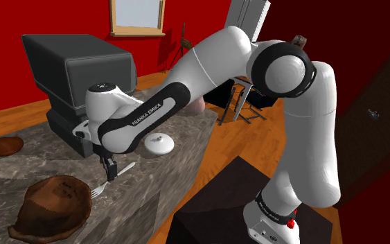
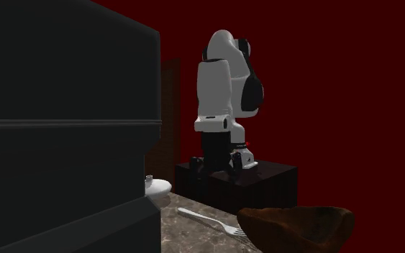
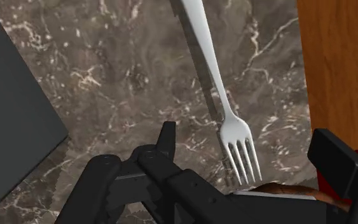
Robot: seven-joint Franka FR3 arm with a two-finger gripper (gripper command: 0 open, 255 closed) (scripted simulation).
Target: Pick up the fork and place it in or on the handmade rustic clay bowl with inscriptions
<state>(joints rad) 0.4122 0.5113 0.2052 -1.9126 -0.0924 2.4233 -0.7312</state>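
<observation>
Fork [image 3: 234,130] lies flat on the marble counter [image 3: 126,83], tines beside the brown clay bowl [image 1: 51,204], with the gripper [image 1: 109,170] hovering over it, fingers spread and empty, so the grasp looks next: straight down, then close across the handle.

Marble counter [image 3: 126,76]; black appliance [image 1: 82,69]; white domed lid [image 1: 160,143]; red wall [image 1: 48,17]

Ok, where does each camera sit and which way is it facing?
Shoulder view: beside the stand, looking down over the brown marbled counter; white arm, black gripper over the silver fork.
Second exterior view: low on the counter beside a dark box, facing the arm.
Wrist view: on the gripper, looking down; open black fingers show.
All share the fork and rough brown bowl.
</observation>
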